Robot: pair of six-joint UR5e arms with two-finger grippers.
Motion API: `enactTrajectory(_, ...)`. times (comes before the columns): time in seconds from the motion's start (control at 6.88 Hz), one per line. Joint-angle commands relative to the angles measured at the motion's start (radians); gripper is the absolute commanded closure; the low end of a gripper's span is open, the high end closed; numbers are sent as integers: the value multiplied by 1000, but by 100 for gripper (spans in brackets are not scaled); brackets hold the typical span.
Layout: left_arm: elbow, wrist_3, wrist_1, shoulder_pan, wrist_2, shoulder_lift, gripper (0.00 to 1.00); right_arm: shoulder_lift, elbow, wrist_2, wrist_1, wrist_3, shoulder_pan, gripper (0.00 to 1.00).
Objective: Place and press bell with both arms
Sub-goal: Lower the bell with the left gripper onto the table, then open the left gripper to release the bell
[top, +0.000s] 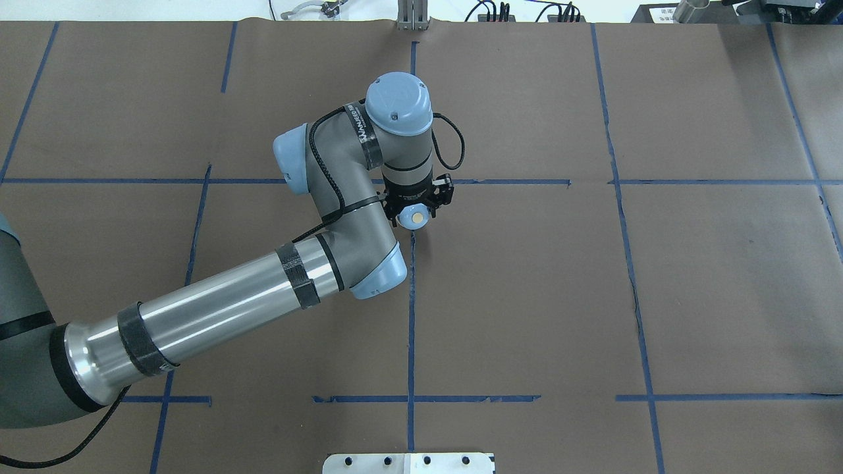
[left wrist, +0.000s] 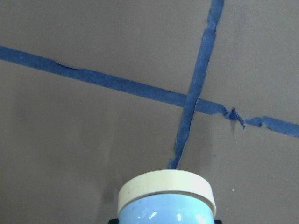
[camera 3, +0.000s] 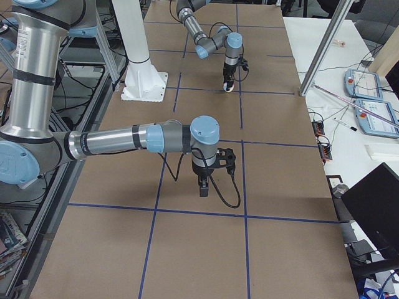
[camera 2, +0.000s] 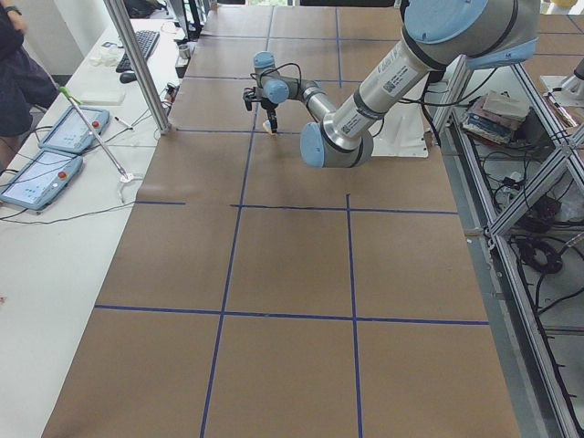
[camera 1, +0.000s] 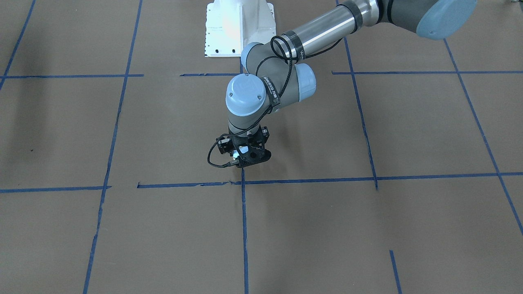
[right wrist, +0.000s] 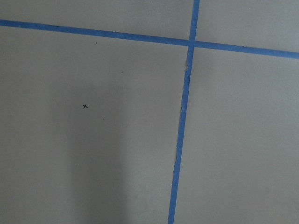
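Observation:
The bell [top: 416, 216] is a small light blue dome with a cream knob and cream base rim. My left gripper [top: 417, 209] is partly open around it and holds it upright, base down, close above the brown table near a blue tape crossing [left wrist: 189, 100]. The bell fills the bottom of the left wrist view [left wrist: 167, 200] and shows small in the side views [camera 2: 270, 126] [camera 3: 229, 87]. In the front view the left gripper [camera 1: 245, 154] points down. My right gripper [camera 3: 204, 185] hangs over the table far from the bell; I cannot tell whether it is open or shut.
The white pedestal base [camera 1: 239, 28] stands at the robot's side of the table. Blue tape lines [right wrist: 183, 116] grid the brown paper. A side table with tablets [camera 2: 41, 173], a metal pole [camera 2: 137, 64] and a person [camera 2: 18, 64] lie beyond the far edge.

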Motion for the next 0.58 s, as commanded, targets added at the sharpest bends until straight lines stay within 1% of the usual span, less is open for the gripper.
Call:
enactTrajectory(0.0,-4,3,1,0,0,-2,0,1,0,0,0,2,0,0)
enactTrajectory(0.44,-9,9,6,-6,0,-10,0,1,2,0,0,0,0,0)
